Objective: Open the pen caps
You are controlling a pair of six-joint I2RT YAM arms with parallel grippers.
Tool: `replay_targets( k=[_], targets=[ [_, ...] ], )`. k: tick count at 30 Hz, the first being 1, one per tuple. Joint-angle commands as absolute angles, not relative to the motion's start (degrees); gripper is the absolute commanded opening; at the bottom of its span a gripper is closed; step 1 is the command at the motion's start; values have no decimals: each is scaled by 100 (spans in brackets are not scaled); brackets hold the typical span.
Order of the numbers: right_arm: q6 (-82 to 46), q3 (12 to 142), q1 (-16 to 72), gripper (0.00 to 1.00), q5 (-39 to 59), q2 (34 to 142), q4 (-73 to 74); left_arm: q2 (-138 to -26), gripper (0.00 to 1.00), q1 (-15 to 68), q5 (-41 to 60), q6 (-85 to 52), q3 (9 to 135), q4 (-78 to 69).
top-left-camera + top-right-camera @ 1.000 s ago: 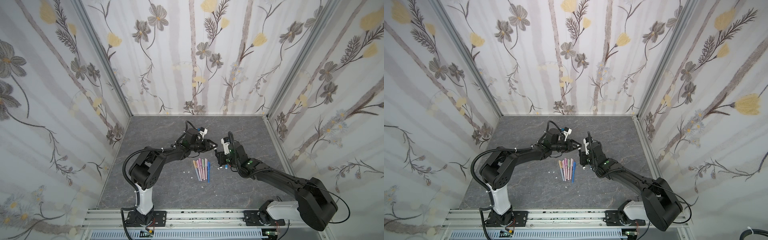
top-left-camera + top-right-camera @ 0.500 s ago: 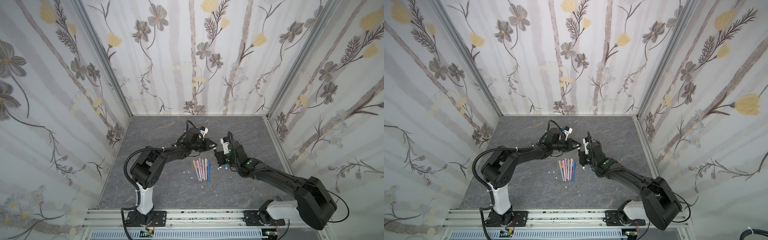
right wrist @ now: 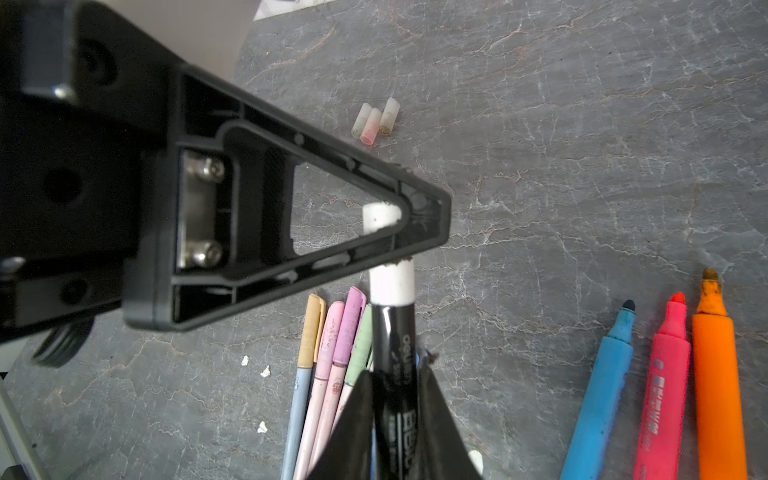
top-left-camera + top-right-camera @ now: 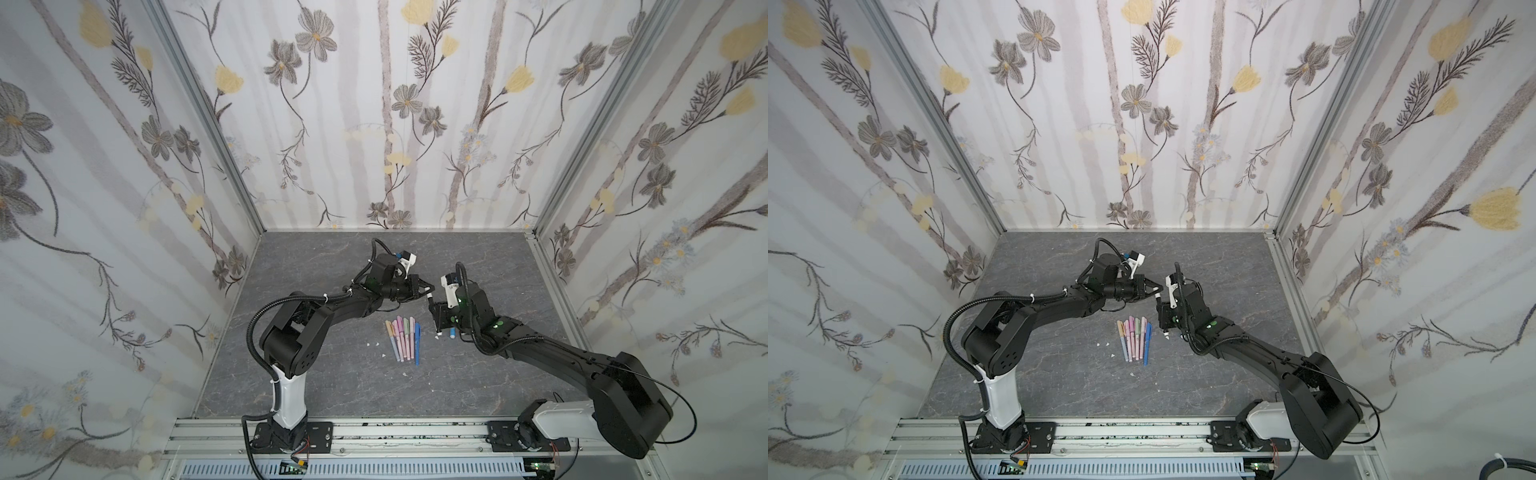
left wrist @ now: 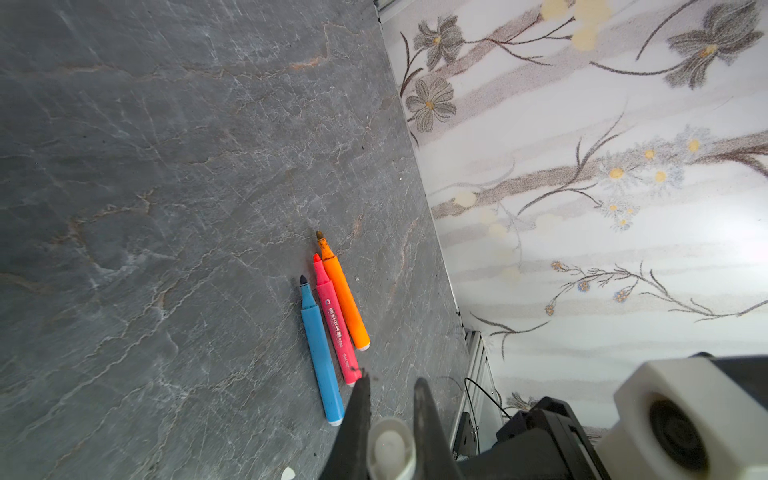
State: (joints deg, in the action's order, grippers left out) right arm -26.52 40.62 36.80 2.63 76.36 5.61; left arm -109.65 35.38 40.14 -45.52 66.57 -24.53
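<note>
Left pincer (image 5: 392, 399): you clench the white cap (image 3: 392, 286) on the black marker (image 3: 392, 332) | Right pincer (image 3: 397, 374): straddles your marker barrel, grasp cannot be told

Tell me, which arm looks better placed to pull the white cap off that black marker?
Left, most likely. The left end effector is shut on the white cap, while the right end effector grips the black marker by its barrel. The left can pull away; the right just holds steady.

White cap (image 3: 392, 286) partly behind left gripper (image 3: 424, 224); black marker's (image 3: 392, 345) end cut off
</note>
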Motion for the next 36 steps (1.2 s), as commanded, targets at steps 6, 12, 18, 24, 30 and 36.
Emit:
replay_targets(
  k=[6,12,18,24,30,36],
  targets=[
    [-2680,4074,3680,31,299,7796,935,-10821,0,3524,4124,-4719,6706,-2438],
    [-2737,3957,3682,15,285,7904,1238,-10777,0,3516,4149,-4789,6629,-2537],
    [-2731,3852,3678,0,307,7855,1229,-10837,0,3424,4059,-4676,6732,-2412],
    [-2701,3624,3694,0,311,7630,1274,-10911,0,3253,3651,-4106,7225,-1585],
    [-2707,3537,3821,0,299,7567,1262,-11014,0,3023,3441,-3914,7655,-1280],
    [-2833,3363,3992,0,236,7391,1277,-11197,0,2834,3315,-3718,8144,-931]
  ],
)
